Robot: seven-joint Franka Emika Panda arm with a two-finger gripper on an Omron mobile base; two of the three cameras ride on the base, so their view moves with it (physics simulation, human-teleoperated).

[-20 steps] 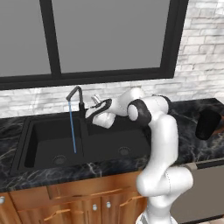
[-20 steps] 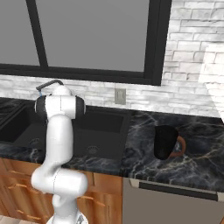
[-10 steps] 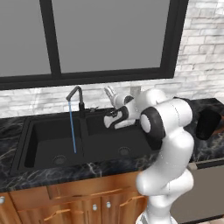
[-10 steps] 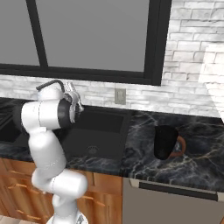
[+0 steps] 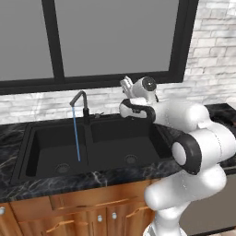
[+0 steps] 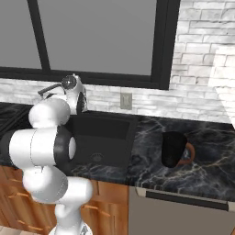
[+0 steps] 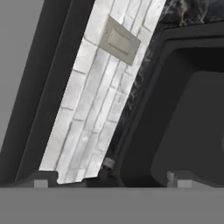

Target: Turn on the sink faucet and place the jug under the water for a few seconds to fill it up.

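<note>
Both base views look down from behind, sharing the sink (image 5: 97,138); hand view sits close, tilted toward the wall

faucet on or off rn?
On. A thin blue stream of water drops from the sink faucet spout into the left basin of the sink.

arm (image 5: 193,138): glossy white rounded shells, bulbous links, dark grey/black rings at joints. Round dark cap with silver centre on the wrist. gripper (image 7: 109,177): two small dark finger tips.
</note>
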